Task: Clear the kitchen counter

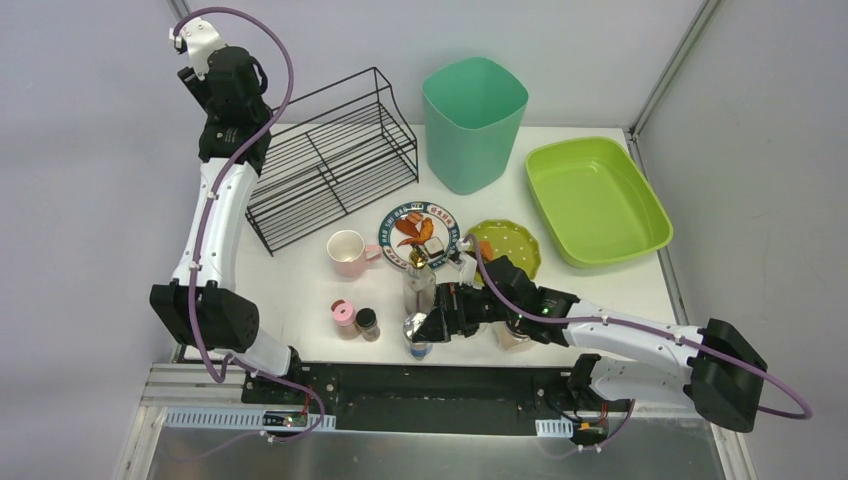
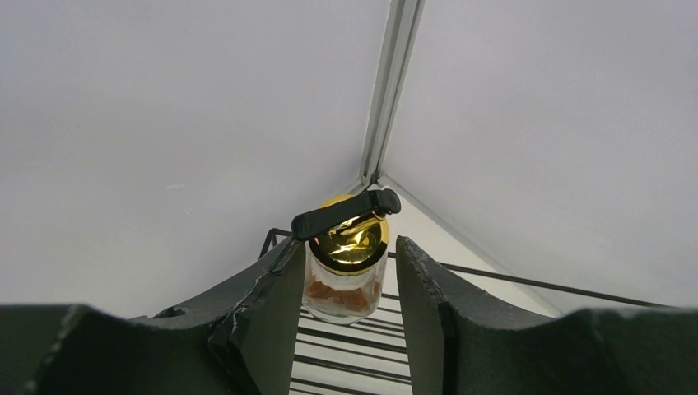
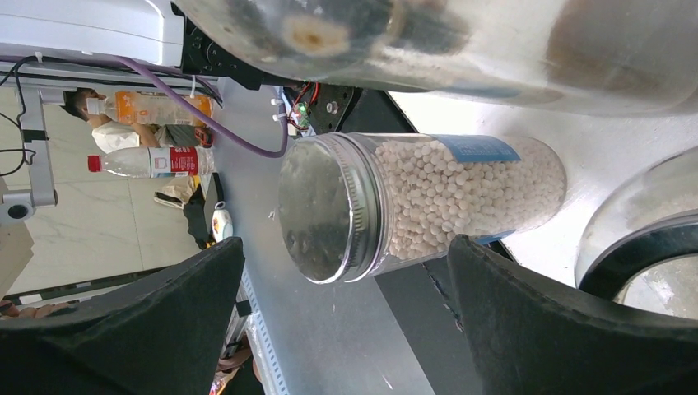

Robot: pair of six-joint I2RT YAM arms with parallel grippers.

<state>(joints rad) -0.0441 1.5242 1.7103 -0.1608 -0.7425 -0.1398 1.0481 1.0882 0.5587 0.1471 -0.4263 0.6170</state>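
Observation:
On the white kitchen counter [image 1: 300,285] stand several jars, a pink mug [image 1: 346,252] and a plate of food [image 1: 420,232]. My left arm [image 1: 228,90] reaches over the back left end of the black wire rack [image 1: 335,160]. In the left wrist view a gold-lidded glass jar [image 2: 346,280] stands on the rack wires between my left gripper's [image 2: 350,245] fingers; the left finger is against it and a gap shows on the right. My right gripper [image 3: 344,243] is open, and a silver-lidded jar of white beads [image 3: 461,197] lies just ahead of its fingers near the counter's front edge [image 1: 418,335].
A teal bin [image 1: 473,120] and a lime-green tray [image 1: 595,198] stand at the back right. A yellow dotted dish [image 1: 508,245], a tall glass jar [image 1: 420,285], a pink-lidded bottle [image 1: 344,318] and a dark spice jar [image 1: 367,323] crowd the right gripper.

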